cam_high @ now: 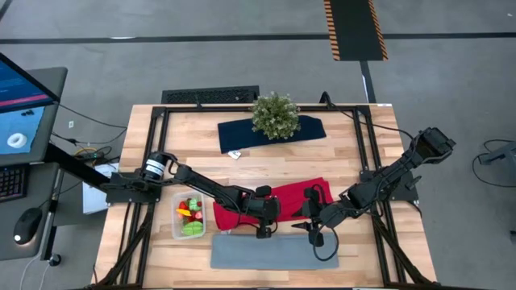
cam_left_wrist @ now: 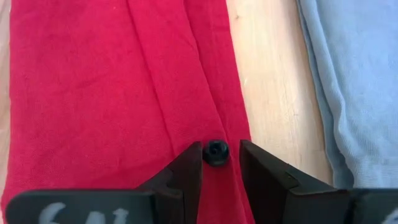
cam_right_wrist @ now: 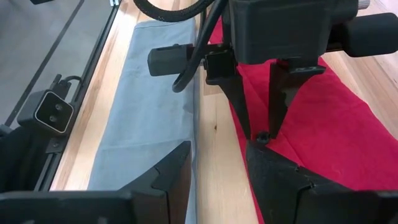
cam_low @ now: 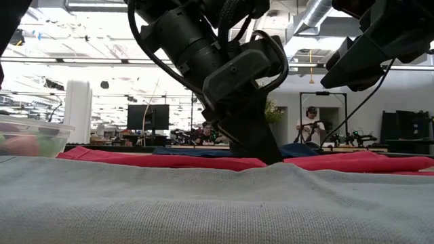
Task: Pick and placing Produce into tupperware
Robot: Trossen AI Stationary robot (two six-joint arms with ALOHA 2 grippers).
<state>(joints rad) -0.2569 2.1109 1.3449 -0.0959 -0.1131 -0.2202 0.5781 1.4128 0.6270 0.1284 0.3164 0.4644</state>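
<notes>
The clear tupperware (cam_high: 189,216) stands near the table's left side with green, red and yellow produce inside. One tiny dark berry (cam_left_wrist: 215,152) lies on a red cloth (cam_high: 278,201), close to its near edge. My left gripper (cam_high: 263,229) slants down onto that spot and is part open around the berry. In the right wrist view the same berry (cam_right_wrist: 262,136) shows between the left fingertips. My right gripper (cam_right_wrist: 217,165) hangs open a little to the right, above the wood strip between the red cloth and a grey mat (cam_high: 274,251), with nothing between its fingers. My left gripper has the dark berry, not yet pinched, between its two fingertips, right at their free ends. The fingers (cam_right_wrist: 245,118) slant down from the table's left and far side. The berry still rests on the red cloth near its edge.
A potted green plant (cam_high: 275,115) stands on a dark blue cloth (cam_high: 242,133) at the far side. The grey mat lies along the near edge. Bare wood (cam_left_wrist: 273,93) runs between the red cloth and the mat. A desk with a monitor (cam_high: 20,105) stands left of the table.
</notes>
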